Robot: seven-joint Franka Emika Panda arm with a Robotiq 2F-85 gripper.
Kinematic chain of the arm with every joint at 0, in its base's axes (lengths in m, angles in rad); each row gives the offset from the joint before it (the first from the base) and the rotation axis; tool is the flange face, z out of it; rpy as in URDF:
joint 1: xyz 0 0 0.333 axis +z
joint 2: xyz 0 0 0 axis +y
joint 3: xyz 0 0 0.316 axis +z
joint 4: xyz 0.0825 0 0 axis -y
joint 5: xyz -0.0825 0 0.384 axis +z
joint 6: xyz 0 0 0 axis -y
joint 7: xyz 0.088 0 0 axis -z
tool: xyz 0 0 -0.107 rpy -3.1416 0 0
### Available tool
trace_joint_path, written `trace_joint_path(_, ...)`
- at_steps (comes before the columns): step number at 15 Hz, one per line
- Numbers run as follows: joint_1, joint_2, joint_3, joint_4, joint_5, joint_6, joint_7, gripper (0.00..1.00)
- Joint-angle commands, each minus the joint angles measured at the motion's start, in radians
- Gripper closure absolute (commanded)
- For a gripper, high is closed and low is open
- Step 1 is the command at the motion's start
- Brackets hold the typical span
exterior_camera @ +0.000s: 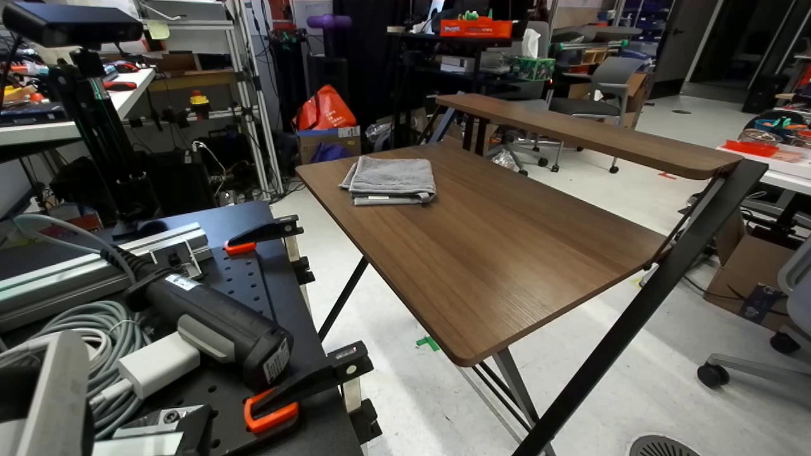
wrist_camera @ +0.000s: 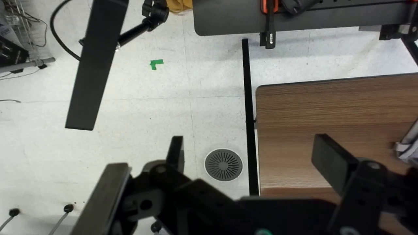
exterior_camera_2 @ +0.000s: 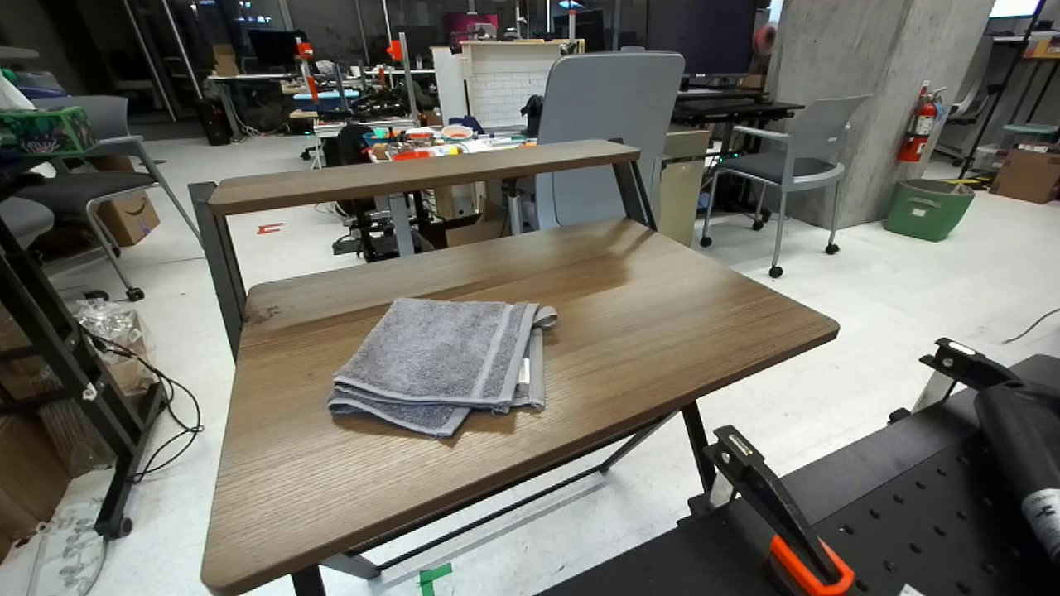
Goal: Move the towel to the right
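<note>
Towel (exterior_camera_2: pixel 431 356) lies folded flat on the table (exterior_camera_2: pixel 662 314), nearer one short edge than the other, between the long edge by the shelf (exterior_camera_2: pixel 431 172) and the long edge facing the bench (exterior_camera_2: pixel 944 472). The gripper (wrist_camera: pixel 250 151), seen only in the wrist view, stands wide and holds nothing. The towel will likely be soft, light and grippy, hard to damage but floppy, so a deep pinch near its middle, gathering several layers, should hold better than a nip at one loose corner.
</note>
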Motion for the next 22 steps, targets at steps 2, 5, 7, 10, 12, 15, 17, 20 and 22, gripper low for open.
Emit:
trace_joint_path(2,0.056,0.125,0.046,-0.004,0.002,0.142,0.044,0.0)
trace_joint_path(5,0.094,0.215,0.079,0.001,0.012,0.256,0.055,0.0)
trace_joint_path(7,0.129,0.289,0.111,0.016,0.021,0.313,0.045,0.0)
trace_joint_path(10,0.192,0.392,0.156,0.046,0.075,0.387,0.0,0.0)
trace_joint_path(12,0.228,0.475,0.193,0.085,0.109,0.432,-0.014,0.0)
trace_joint_path(15,0.27,0.607,0.248,0.181,0.134,0.444,-0.025,0.0)
trace_joint_path(17,0.289,0.673,0.279,0.237,0.14,0.433,-0.037,0.0)
trace_joint_path(20,0.307,0.812,0.317,0.346,0.139,0.434,-0.068,0.0)
trace_joint_path(22,0.32,0.913,0.332,0.423,0.125,0.418,-0.076,0.0)
